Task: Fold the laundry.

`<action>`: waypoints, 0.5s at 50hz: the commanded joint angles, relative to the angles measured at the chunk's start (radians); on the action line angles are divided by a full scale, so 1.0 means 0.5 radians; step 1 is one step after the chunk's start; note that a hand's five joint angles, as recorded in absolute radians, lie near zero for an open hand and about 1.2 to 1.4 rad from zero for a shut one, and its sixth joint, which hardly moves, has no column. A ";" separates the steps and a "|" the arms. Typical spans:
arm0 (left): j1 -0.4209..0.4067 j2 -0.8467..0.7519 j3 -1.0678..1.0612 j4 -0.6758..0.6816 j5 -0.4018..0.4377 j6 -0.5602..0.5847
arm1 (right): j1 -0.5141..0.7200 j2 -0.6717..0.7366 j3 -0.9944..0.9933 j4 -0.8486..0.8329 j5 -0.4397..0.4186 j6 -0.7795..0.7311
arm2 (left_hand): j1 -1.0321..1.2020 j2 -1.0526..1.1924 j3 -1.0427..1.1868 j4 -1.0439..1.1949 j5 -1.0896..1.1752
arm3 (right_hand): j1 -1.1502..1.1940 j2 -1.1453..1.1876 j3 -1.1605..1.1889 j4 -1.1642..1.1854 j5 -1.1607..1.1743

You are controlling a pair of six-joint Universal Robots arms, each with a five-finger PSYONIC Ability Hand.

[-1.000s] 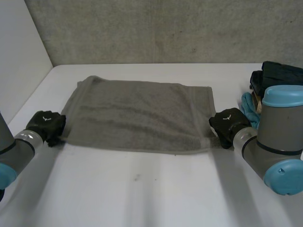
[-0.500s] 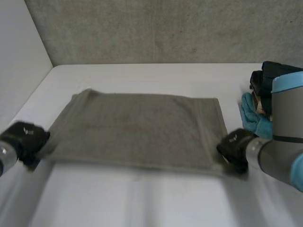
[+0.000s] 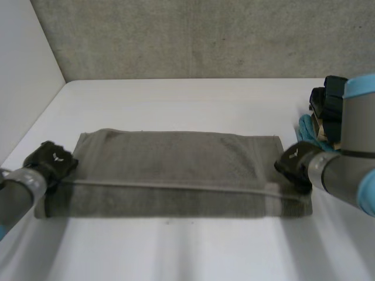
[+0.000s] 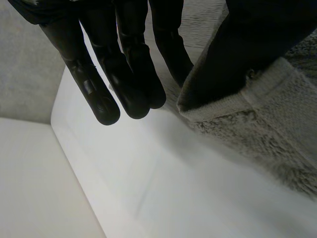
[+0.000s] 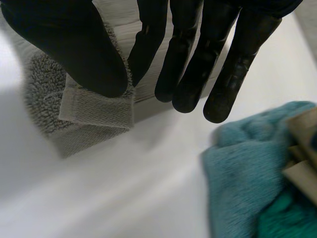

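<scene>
Left hand (image 3: pixel 51 163) has the grey towel (image 3: pixel 176 167) pinched at its left-end corner, thumb against one finger, the other fingers hanging straight. Right hand (image 3: pixel 295 161) does the same at the right-end corner, thumb clamped down on the hem. Towel lies stretched across the middle of the white bench (image 3: pixel 187 246) between the two, with a fold line running along its length. Teal cloth (image 3: pixel 306 132) sits just beside the right hand, and a dark pile (image 3: pixel 329 96) is behind that.

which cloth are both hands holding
The grey towel, spread mid-table, pinched at its ends by the left hand and right hand. The teal cloth and the dark pile lie untouched off to the right.
</scene>
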 commanded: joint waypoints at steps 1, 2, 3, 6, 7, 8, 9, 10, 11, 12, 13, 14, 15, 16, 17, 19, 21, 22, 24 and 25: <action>-0.202 -0.462 0.527 0.158 -0.114 -0.007 | 0.028 0.280 -0.476 -0.060 0.147 0.123 | 0.502 0.406 0.418 0.396 0.501 | 0.867 0.460 0.425 0.406 0.459; -0.211 -0.499 0.569 0.198 -0.114 -0.007 | 0.031 0.335 -0.552 -0.114 0.174 0.129 | 0.502 0.406 0.418 0.396 0.501 | 0.867 0.460 0.425 0.406 0.459; -0.233 -0.566 0.649 0.283 -0.120 -0.007 | 0.031 0.356 -0.583 -0.142 0.184 0.123 | 0.502 0.406 0.418 0.396 0.501 | 0.867 0.460 0.425 0.406 0.459; -0.260 -0.671 0.760 0.412 -0.120 -0.004 | 0.031 0.464 -0.693 -0.250 0.230 0.120 | 0.502 0.406 0.418 0.396 0.501 | 0.867 0.460 0.425 0.406 0.459; -0.272 -0.747 0.836 0.498 -0.123 -0.001 | 0.031 0.488 -0.718 -0.277 0.242 0.117 | 0.502 0.406 0.418 0.396 0.501 | 0.867 0.460 0.425 0.406 0.459; -0.276 -0.784 0.879 0.535 -0.126 0.002 | 0.031 0.513 -0.746 -0.305 0.254 0.114 | 0.502 0.406 0.418 0.396 0.501 | 0.867 0.460 0.425 0.406 0.459; -0.282 -0.818 0.919 0.566 -0.130 0.002 | 0.031 0.537 -0.777 -0.333 0.260 0.114 | 0.502 0.406 0.418 0.396 0.501 | 0.867 0.460 0.425 0.406 0.459; -0.285 -0.849 0.953 0.593 -0.133 0.002 | 0.034 0.586 -0.832 -0.388 0.264 0.117 | 0.502 0.406 0.418 0.396 0.501 | 0.867 0.460 0.425 0.406 0.459; -0.297 -0.910 1.032 0.636 -0.151 0.005 | 0.034 0.608 -0.856 -0.415 0.264 0.117 | 0.502 0.406 0.418 0.396 0.501 | 0.867 0.460 0.425 0.406 0.459; -0.300 -0.944 1.073 0.649 -0.157 0.008 | 0.037 0.630 -0.881 -0.446 0.264 0.114 | 0.502 0.406 0.418 0.396 0.501 | 0.867 0.460 0.425 0.406 0.459; -0.303 -0.978 1.119 0.655 -0.166 0.008 | 0.040 0.681 -0.927 -0.507 0.267 0.105 | 0.502 0.406 0.418 0.396 0.501 | 0.867 0.460 0.425 0.406 0.459; -0.306 -1.014 1.156 0.655 -0.172 0.008 | 0.040 0.709 -0.955 -0.538 0.267 0.105 | 0.502 0.406 0.418 0.396 0.501 | 0.867 0.460 0.425 0.406 0.459; -0.309 -1.085 1.244 0.652 -0.185 0.008 | 0.040 0.743 -0.985 -0.569 0.270 0.102 | 0.502 0.406 0.418 0.396 0.501 | 0.867 0.460 0.425 0.406 0.459; -0.312 -1.119 1.275 0.652 -0.188 0.008 | 0.040 0.777 -1.016 -0.596 0.270 0.096 | 0.502 0.406 0.418 0.396 0.501 | 0.867 0.460 0.425 0.406 0.459; -0.316 -1.149 1.306 0.652 -0.191 0.008 | 0.040 0.841 -1.074 -0.627 0.276 0.078 | 0.502 0.406 0.418 0.396 0.501 | 0.867 0.460 0.425 0.406 0.459; -0.328 -1.232 1.386 0.655 -0.200 0.008 | 0.040 0.899 -1.129 -0.637 0.273 0.053 | 0.502 0.406 0.418 0.396 0.501 | 0.867 0.460 0.425 0.406 0.459; -0.337 -1.269 1.420 0.661 -0.200 0.005 | 0.046 0.961 -1.182 -0.646 0.273 0.010 | 0.502 0.406 0.418 0.396 0.501 | 0.867 0.460 0.425 0.406 0.459; -0.340 -1.291 1.438 0.670 -0.194 0.002 | 0.052 0.979 -1.191 -0.652 0.270 -0.002 | 0.502 0.406 0.418 0.396 0.501 | 0.867 0.460 0.425 0.406 0.459; -0.352 -1.300 1.438 0.677 -0.188 -0.007 | 0.065 0.998 -1.212 -0.658 0.279 -0.009 | -0.560 -0.655 -0.644 -0.665 -0.561 | 0.024 -0.384 -0.419 -0.438 -0.385; -0.358 -1.300 1.435 0.683 -0.188 -0.007 | 0.077 1.001 -1.225 -0.661 0.309 0.004 | -1.281 -1.377 -1.365 -1.387 -1.282 | -1.354 -1.761 -1.796 -1.815 -1.762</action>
